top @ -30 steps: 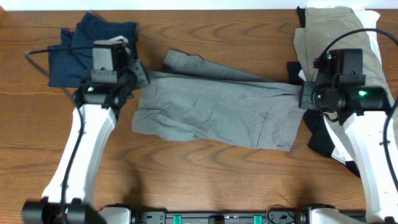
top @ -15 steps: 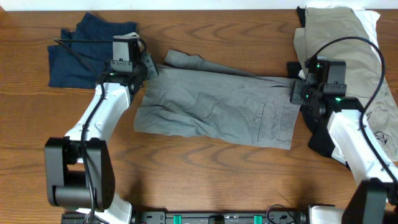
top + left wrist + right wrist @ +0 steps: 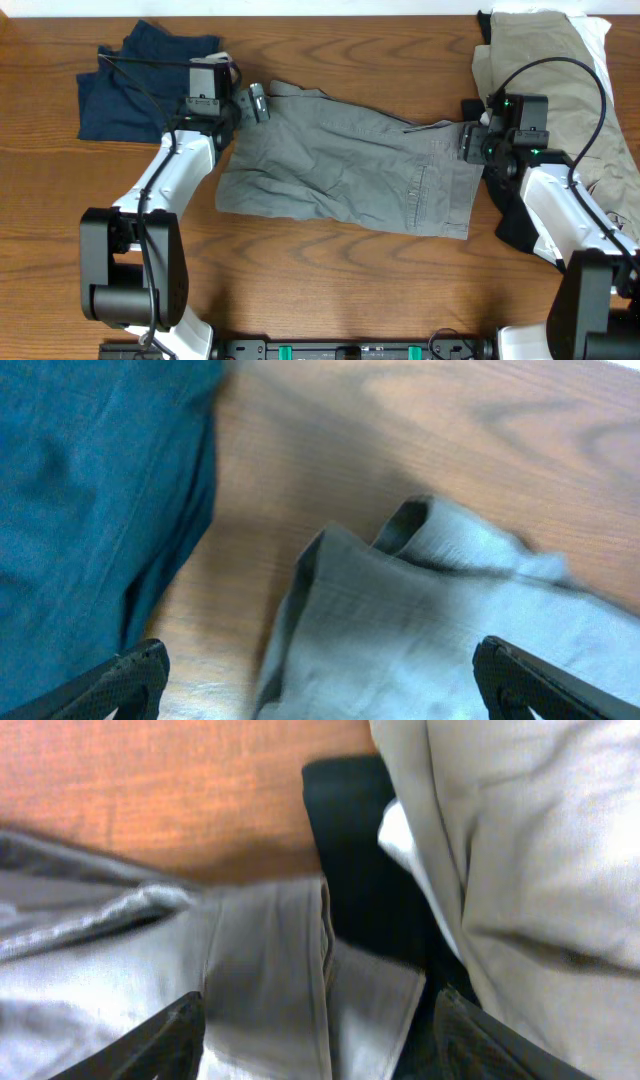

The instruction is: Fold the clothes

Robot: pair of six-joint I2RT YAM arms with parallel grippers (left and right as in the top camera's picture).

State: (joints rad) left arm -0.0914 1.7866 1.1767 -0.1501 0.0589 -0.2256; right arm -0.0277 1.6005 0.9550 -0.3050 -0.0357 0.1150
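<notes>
Mid-grey shorts (image 3: pixel 340 170) lie spread flat across the middle of the wooden table. My left gripper (image 3: pixel 246 102) hovers open at the shorts' far left corner. In the left wrist view that gripper (image 3: pixel 320 672) has its fingers wide apart over the grey cloth (image 3: pixel 430 620), holding nothing. My right gripper (image 3: pixel 468 143) is at the shorts' right end. In the right wrist view it (image 3: pixel 320 1020) stands open above a grey fold (image 3: pixel 260 960), with no cloth pinched.
A navy garment (image 3: pixel 140 85) lies bunched at the far left, close to my left gripper. At the right, a khaki garment (image 3: pixel 540 60) sits on white cloth (image 3: pixel 598 40), with a black garment (image 3: pixel 515 220) under my right arm. The table's far edge runs just behind.
Both grippers have opened and let go of the grey shorts. Both arms carried the shorts toward the table's far side, and the cloth now lies flatter.
</notes>
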